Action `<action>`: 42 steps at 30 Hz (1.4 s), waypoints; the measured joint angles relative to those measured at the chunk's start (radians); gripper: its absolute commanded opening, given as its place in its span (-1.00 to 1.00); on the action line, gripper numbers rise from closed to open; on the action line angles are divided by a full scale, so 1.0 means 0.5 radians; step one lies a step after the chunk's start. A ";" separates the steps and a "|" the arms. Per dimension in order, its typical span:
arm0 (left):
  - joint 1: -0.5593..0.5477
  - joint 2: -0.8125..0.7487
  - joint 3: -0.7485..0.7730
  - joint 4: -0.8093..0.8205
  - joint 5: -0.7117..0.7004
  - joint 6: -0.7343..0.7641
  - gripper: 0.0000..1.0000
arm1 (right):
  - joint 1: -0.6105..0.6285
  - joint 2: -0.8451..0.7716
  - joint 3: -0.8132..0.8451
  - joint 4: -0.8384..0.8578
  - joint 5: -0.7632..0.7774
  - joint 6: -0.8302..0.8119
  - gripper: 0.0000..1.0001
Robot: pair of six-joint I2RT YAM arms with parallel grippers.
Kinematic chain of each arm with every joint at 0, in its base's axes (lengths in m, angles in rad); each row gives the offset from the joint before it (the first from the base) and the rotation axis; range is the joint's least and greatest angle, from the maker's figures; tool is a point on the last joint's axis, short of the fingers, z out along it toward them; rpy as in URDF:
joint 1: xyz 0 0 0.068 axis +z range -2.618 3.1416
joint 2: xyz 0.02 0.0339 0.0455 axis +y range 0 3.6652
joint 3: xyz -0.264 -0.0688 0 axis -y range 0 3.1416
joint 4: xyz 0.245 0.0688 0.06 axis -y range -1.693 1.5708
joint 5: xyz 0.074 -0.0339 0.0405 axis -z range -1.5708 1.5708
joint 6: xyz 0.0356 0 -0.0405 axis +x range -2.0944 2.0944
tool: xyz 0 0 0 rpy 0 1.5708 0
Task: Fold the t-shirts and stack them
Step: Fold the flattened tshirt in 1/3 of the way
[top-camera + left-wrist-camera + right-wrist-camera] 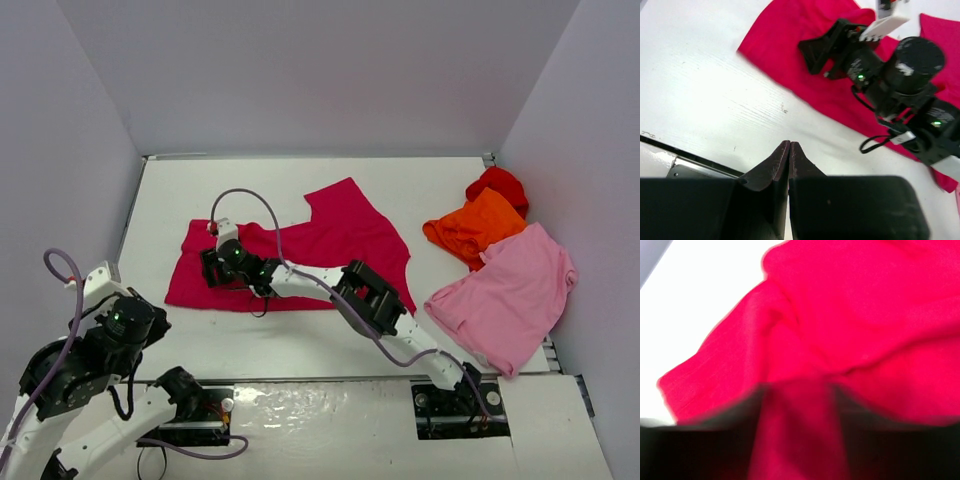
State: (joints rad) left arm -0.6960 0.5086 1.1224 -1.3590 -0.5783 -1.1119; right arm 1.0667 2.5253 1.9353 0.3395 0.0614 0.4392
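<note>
- Our left fingers (772, 172) are pressed together, empty, above the counter (700, 90).
- Our right fingers (710, 450) straddle the crimson t-shirt (850, 315); we cannot tell whether they grip it.

White table (300, 345) – the crimson-magenta shirt (345, 235) lies spread flat on it, directly beneath the right gripper's (212, 266) fingers (715, 450). Well apart from those fingers (off to their side) lie the light pink shirt (510, 300), the orange shirt (475, 228) touching it, and the red shirt (498, 185).

Bright even light; right-wrist view of crimson t-shirt (850, 315) badly blurred.
</note>
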 measured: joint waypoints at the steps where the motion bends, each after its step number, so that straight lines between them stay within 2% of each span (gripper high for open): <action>1: 0.000 0.005 -0.015 0.000 0.004 0.003 -1.00 | -0.011 -0.064 -0.078 0.015 0.011 -0.022 0.86; 5: 0.000 0.051 -0.078 0.000 0.029 0.020 -1.00 | -0.070 -0.284 -0.281 0.066 0.064 -0.087 1.00; 9: 0.000 0.125 -0.113 0.010 0.070 0.055 -1.00 | -0.172 -0.668 -0.519 0.055 0.170 -0.170 1.00; 11: 0.000 0.173 -0.120 0.033 0.086 0.078 -1.00 | -0.235 -0.858 -0.560 0.017 0.267 -0.204 0.87; 12: 0.000 0.202 -0.123 0.049 0.093 0.091 -1.00 | -0.270 -0.953 -0.582 0.005 0.316 -0.219 0.64; 13: 0.000 0.238 -0.128 0.073 0.101 0.107 -1.00 | -0.306 -1.052 -0.624 -0.008 0.372 -0.232 0.30; 16: 0.003 0.407 -0.163 0.218 0.134 0.188 -1.00 | -0.435 -1.387 -0.893 -0.102 0.574 -0.244 -0.84; 18: 0.007 0.571 -0.198 0.369 0.181 0.250 -1.00 | -0.530 -1.583 -1.120 -0.227 0.702 -0.205 -0.99; 21: 0.017 0.947 -0.241 0.639 0.304 0.360 -1.00 | -0.712 -1.788 -1.450 -0.355 0.766 -0.123 -1.00; 25: 0.031 1.469 -0.242 1.032 0.479 0.468 -1.00 | -0.894 -1.931 -1.758 -0.607 0.753 -0.025 -0.80; 27: 0.031 1.673 -0.233 1.167 0.566 0.510 -1.00 | -0.903 -1.949 -1.793 -0.683 0.705 0.021 -0.73; 31: 0.035 1.982 -0.141 1.356 0.707 0.576 -1.00 | -0.901 -2.101 -1.964 -0.817 0.589 0.128 -0.31; 33: 0.035 2.117 -0.067 1.411 0.775 0.600 -1.00 | -0.900 -2.174 -2.046 -0.865 0.542 0.179 -0.20; 38: 0.035 2.405 0.113 1.551 0.895 0.642 -1.00 | -0.901 -2.261 -2.261 -0.916 0.480 0.258 -0.12; 42: 0.035 2.556 0.183 1.621 0.960 0.652 -1.00 | -0.908 -2.223 -2.311 -0.942 0.473 0.251 -0.08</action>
State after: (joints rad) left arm -0.6785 1.7865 1.2141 -0.5485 -0.0983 -0.7858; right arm 0.6126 1.4140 0.7796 -0.1314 0.2977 0.5647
